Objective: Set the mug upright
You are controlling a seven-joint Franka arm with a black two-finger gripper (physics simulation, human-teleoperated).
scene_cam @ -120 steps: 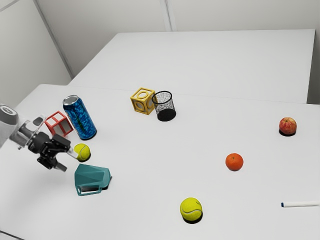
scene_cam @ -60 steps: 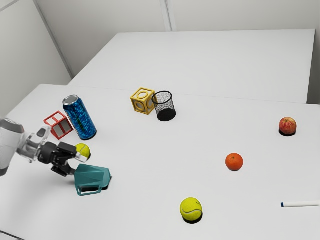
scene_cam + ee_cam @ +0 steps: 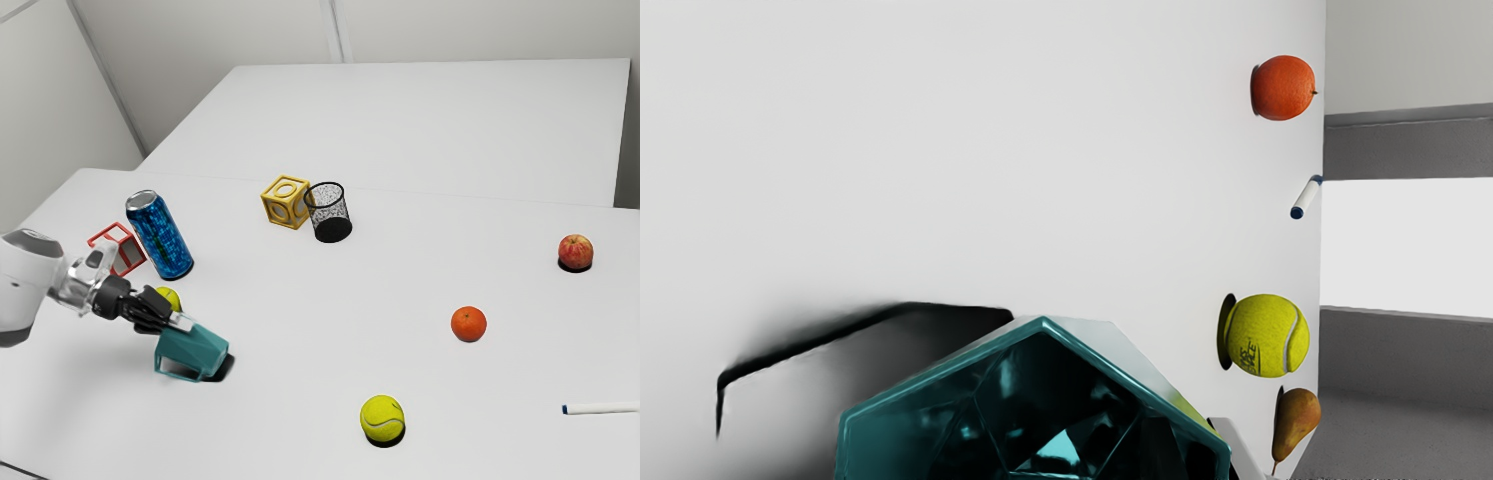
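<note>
The teal mug (image 3: 197, 347) is tilted on its side in the exterior view, its handle toward the viewer and its shadow offset beside it. At its end nearest the arm is my gripper (image 3: 174, 324), pinching the wall near the rim. The wrist view looks into the open mouth of the mug (image 3: 906, 430). There, the gripper (image 3: 1203, 448) has a pale finger outside the wall and a dark shape, apparently the other finger, inside. The mug's base is hidden in the wrist view.
Close behind the gripper are a tennis ball (image 3: 169, 297), a blue can (image 3: 160, 237) and a red-framed cube (image 3: 120, 250). Farther off stand a yellow cube (image 3: 286, 203) and a mesh cup (image 3: 329, 213). Another tennis ball (image 3: 383, 418) and an orange (image 3: 468, 324) lie toward the exterior view's right.
My gripper has come down and toward the exterior view's right, onto the mug's near end, and closed on its wall. The mug has shifted slightly right and turned, its shadow now more apart.
</note>
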